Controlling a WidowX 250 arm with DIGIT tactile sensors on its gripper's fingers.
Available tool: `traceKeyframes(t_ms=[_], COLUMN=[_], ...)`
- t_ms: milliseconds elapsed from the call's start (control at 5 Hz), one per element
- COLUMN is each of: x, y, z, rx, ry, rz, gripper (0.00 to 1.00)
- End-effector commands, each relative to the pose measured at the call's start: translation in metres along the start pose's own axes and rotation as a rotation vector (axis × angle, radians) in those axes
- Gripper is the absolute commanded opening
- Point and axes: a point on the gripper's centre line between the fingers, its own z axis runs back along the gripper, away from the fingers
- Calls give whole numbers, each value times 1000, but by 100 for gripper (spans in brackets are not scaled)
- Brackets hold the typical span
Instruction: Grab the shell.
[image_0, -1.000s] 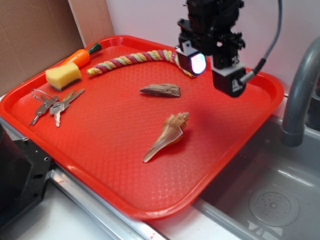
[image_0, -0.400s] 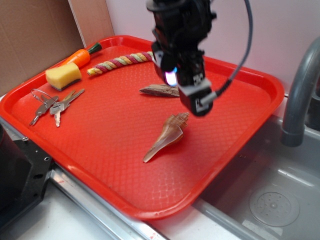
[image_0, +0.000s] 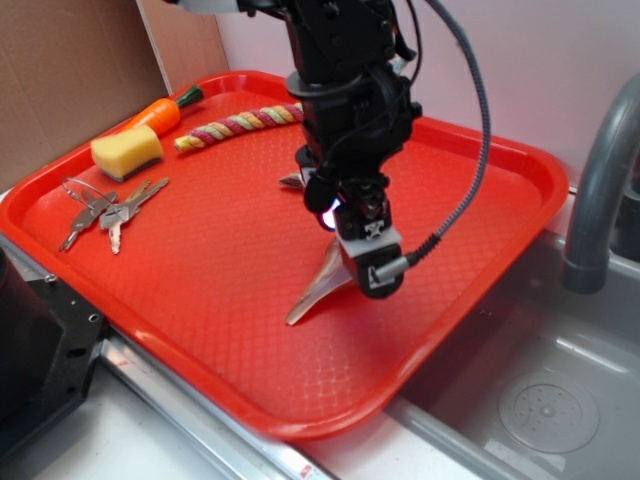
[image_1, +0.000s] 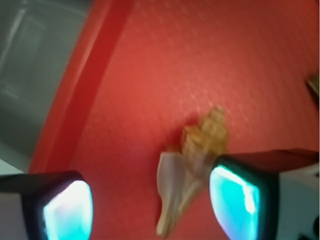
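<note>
The tan spiral shell (image_0: 312, 288) lies on the red tray (image_0: 200, 300), its thin point aimed at the tray's front edge. In the exterior view my arm covers the shell's knobby head. My gripper (image_0: 350, 255) hangs open just above that head. In the wrist view the shell (image_1: 192, 165) lies between my two glowing fingertips (image_1: 235, 200), close to the right one, and my gripper (image_1: 150, 205) holds nothing.
A dark brown wood piece (image_0: 292, 180) lies behind my gripper. Keys (image_0: 105, 212), a yellow sponge (image_0: 126, 151), a toy carrot (image_0: 160, 115) and a braided rope (image_0: 235, 125) occupy the tray's back left. A sink (image_0: 530, 400) with a faucet (image_0: 595, 200) lies to the right.
My gripper has come down and forward from the tray's back right to just above the shell. The shell has not moved.
</note>
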Motion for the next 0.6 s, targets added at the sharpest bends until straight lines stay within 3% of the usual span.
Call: traceKeyframes(t_ms=[0,400], x=[15,20], y=[17,12], z=[-6,-16], rx=[1,-33], ry=[34,77], rz=[5,-12], gripper=[100,100])
